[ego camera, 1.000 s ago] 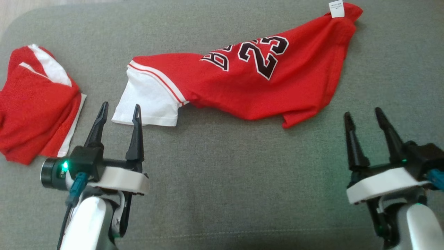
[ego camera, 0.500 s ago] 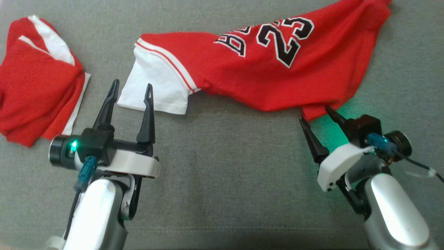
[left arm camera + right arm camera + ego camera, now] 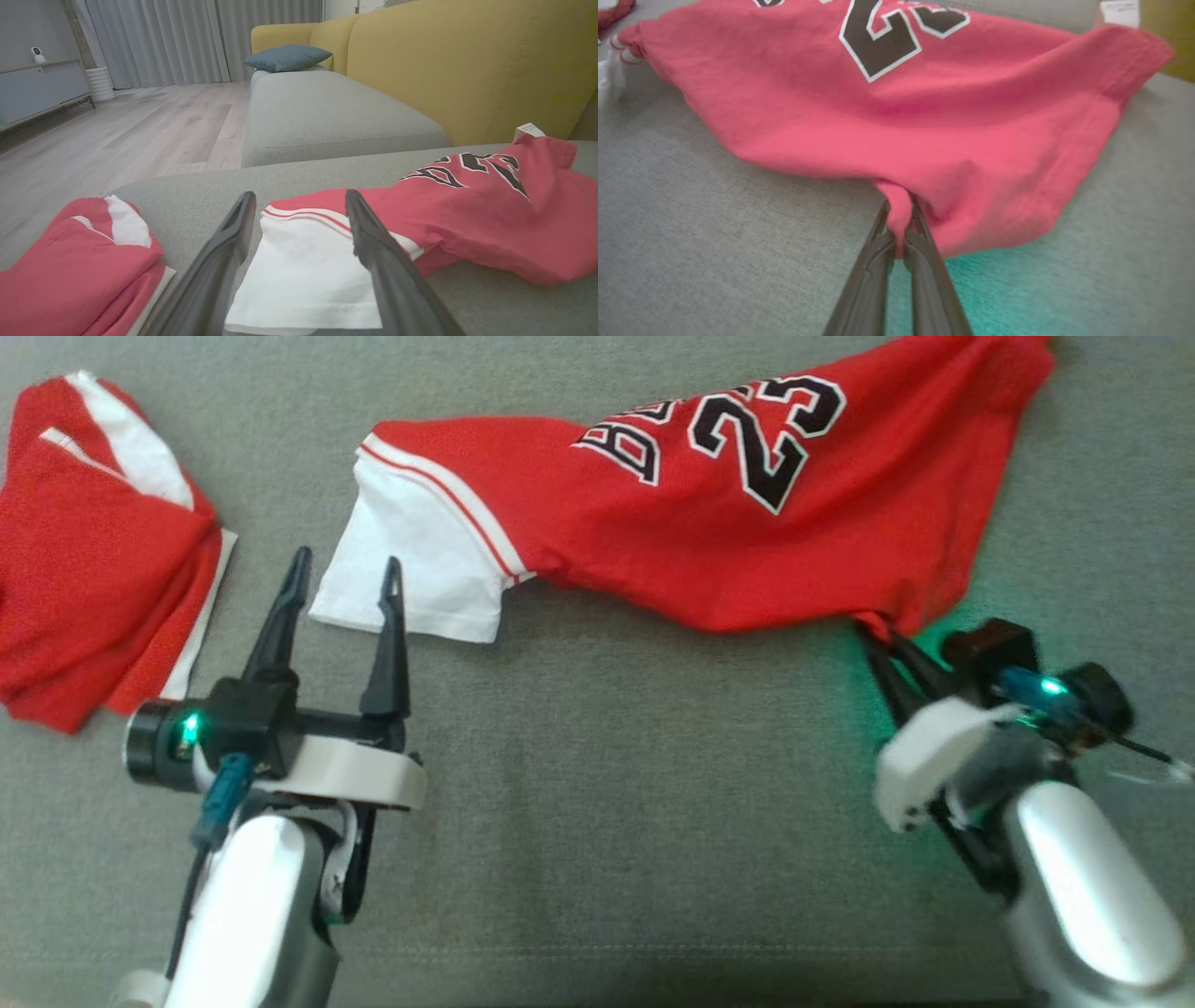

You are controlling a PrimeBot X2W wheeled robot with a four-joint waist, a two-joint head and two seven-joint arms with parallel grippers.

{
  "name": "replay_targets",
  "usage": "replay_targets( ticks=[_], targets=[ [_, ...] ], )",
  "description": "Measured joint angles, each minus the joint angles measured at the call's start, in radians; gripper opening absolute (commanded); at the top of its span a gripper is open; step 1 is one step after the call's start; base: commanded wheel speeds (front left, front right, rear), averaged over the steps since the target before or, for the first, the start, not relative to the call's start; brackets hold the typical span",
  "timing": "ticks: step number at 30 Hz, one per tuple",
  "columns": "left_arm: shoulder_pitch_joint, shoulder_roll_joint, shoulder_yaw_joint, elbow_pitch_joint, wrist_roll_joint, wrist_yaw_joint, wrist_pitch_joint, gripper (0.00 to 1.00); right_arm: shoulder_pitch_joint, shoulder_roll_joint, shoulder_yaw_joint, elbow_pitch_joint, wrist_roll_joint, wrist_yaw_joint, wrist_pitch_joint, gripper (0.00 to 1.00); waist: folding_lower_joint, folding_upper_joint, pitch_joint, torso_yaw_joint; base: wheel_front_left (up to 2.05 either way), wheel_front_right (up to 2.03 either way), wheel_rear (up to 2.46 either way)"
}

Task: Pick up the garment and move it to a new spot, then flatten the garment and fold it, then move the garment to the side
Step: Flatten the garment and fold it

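The garment (image 3: 728, 551) is a red jersey with a black "23" and a white sleeve, lying crumpled across the grey sofa seat (image 3: 607, 821). My right gripper (image 3: 879, 637) is shut on a pinch of its near red hem; in the right wrist view the garment (image 3: 924, 116) bunches up between the closed fingers of that gripper (image 3: 900, 205). My left gripper (image 3: 346, 558) stands open, its tips at the near edge of the white sleeve. In the left wrist view the gripper (image 3: 300, 196) straddles the sleeve of the garment (image 3: 467, 219) with nothing gripped.
A second red and white garment (image 3: 93, 569) lies folded at the far left of the seat, also seen as a folded pile (image 3: 70, 270). A yellow backrest (image 3: 467, 60), a blue cushion (image 3: 287, 57) and wooden floor (image 3: 117, 130) lie beyond.
My right gripper swung in to the garment's near red hem and shut on it. The head camera shifted early on. My left gripper stayed open by the sleeve.
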Motion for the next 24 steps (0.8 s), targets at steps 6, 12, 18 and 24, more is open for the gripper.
replay_targets(
  ticks=[6, 12, 18, 24],
  targets=[
    [0.006, 0.003, 0.018, -0.001, 0.0, 0.0, 0.0, 1.0, 0.098, -0.099, -0.065, -0.134, 0.0, 0.0, 0.041, 0.0, 0.0, 0.0, -0.022, -0.034, 0.0, 0.0, 0.0],
    [0.007, 0.007, 0.02, -0.002, 0.0, -0.001, 0.0, 1.0, 0.156, -0.175, -0.118, -0.193, 0.0, 0.0, 0.077, 0.0, 0.0, 0.0, -0.041, -0.058, 0.0, 0.0, 0.0],
    [0.013, 0.011, 0.022, -0.002, 0.0, -0.003, 0.0, 1.0, 0.202, -0.155, -0.147, -0.16, 0.038, 0.0, 0.037, 1.0, 0.0, 0.0, -0.05, -0.077, 0.0, 0.0, 0.0],
    [0.05, 0.015, 0.022, 0.0, 0.0, -0.003, 0.0, 1.0, 0.222, -0.056, -0.147, -0.177, 0.084, 0.0, -0.08, 1.0, 0.0, 0.0, -0.067, -0.09, 0.0, 0.0, 0.0]
  ],
)
